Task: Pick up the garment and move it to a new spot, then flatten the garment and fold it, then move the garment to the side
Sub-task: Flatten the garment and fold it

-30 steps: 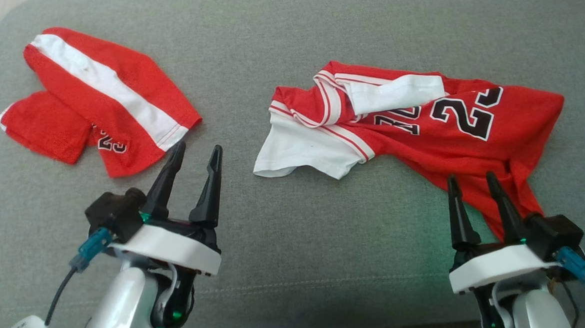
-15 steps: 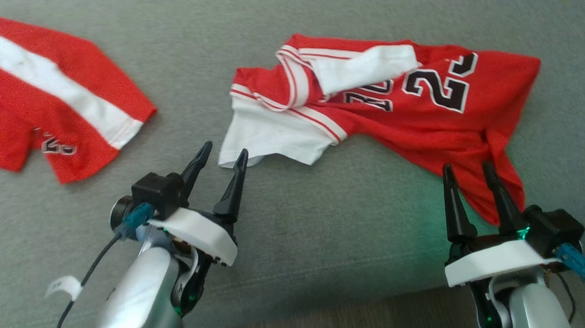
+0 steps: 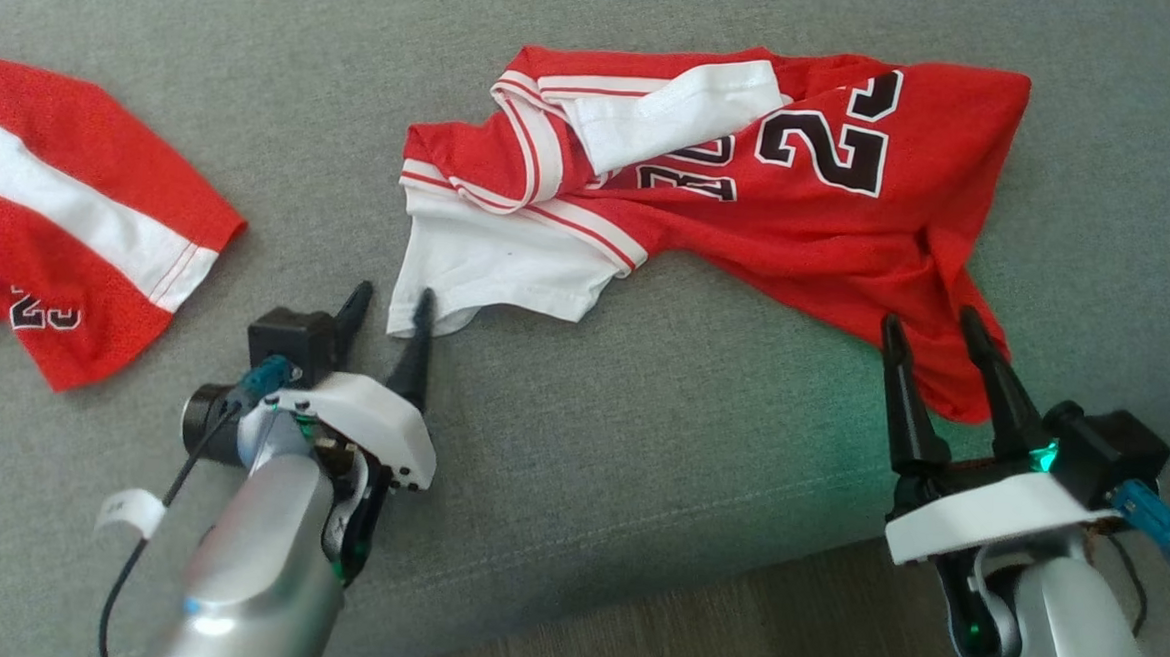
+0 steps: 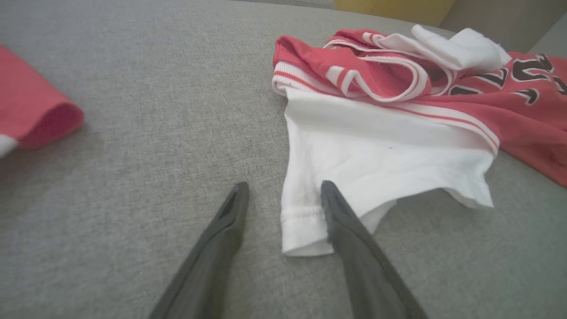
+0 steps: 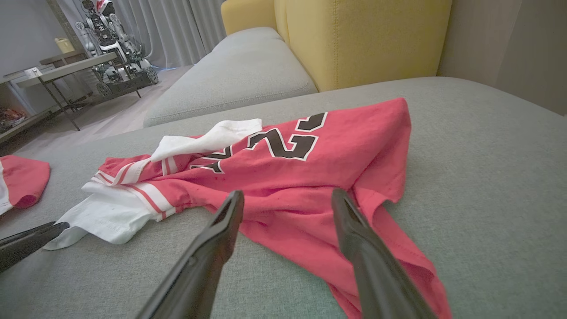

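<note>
Over the last second the left claw (image 3: 392, 293) has swung right, away from the red shorts (image 3: 71, 201), to the jersey (image 3: 801, 210) at the near corner of its white sleeve (image 3: 488, 263). The head camera has turned too, so the whole picture is shifted. The jersey itself has kept its place on the grey cushion (image 3: 640, 422). The right claw (image 3: 930, 319) has stayed by the jersey's near right corner.

The left claw's fingers stand apart with the sleeve's hem corner between them. One finger is over the hem and the other over bare cushion, and nothing is gripped. The right claw is wide open and empty, just above the trailing red corner.

The jersey lies crumpled from the middle of the cushion to the right. Its red body is bunched, with black, white-edged numerals facing up. Striped trim curls at the left, the other white sleeve is folded over the far edge, and a red tail runs toward the near right.
</note>
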Robot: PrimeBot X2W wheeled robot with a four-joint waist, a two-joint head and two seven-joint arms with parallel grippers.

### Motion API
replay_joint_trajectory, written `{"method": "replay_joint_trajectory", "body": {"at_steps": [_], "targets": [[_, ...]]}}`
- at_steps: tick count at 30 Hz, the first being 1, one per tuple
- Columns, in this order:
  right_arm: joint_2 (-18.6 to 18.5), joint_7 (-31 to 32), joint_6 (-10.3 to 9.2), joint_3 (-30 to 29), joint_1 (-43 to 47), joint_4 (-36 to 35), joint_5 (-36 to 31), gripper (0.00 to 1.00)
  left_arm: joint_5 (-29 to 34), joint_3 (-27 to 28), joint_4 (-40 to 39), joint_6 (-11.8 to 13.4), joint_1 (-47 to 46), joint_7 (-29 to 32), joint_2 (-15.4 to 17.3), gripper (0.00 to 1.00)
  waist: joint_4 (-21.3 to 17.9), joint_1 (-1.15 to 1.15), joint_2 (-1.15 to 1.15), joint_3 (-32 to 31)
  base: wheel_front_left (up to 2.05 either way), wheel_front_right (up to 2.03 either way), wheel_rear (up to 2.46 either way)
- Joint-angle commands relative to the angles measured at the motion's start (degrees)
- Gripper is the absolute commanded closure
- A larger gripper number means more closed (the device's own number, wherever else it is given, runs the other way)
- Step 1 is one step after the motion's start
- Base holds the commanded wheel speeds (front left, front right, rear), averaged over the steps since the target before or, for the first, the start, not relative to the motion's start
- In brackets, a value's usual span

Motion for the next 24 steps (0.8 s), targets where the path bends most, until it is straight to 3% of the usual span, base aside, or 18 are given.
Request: {"method": "replay_joint_trajectory", "body": {"at_steps": [1,10,17,24], "targets": [[-0.61,-0.83,-0.01,0.35,-1.34,-1.10,-0.06,0.00,-0.05,0.62,0.76,-1.05,-0.91,0.51,0.72,1.00,-0.06,0.00,0.00,-0.09,0.00,0.00,0.00],[-0.61,-0.95,-0.01,-5.29,-1.54,2.39,-1.40,0.00,-3.38,2.67,-1.44,-2.50,-1.22,-0.35,0.64,1.00,1.54,0.00,0.00,-0.95,0.00,0.00,0.00],[-0.61,-0.52,-0.01,-9.29,-2.13,7.42,-2.01,0.00,-4.00,9.36,-14.61,-1.24,1.08,-0.52,0.62,1.00,3.42,0.00,0.00,-1.23,0.00,0.00,0.00],[-0.61,-0.72,-0.01,-10.18,-3.58,13.11,-0.41,0.00,-2.68,11.30,-22.56,-2.22,4.57,-0.54,0.55,1.00,4.53,0.00,0.00,-1.18,0.00,0.00,0.00]]}}
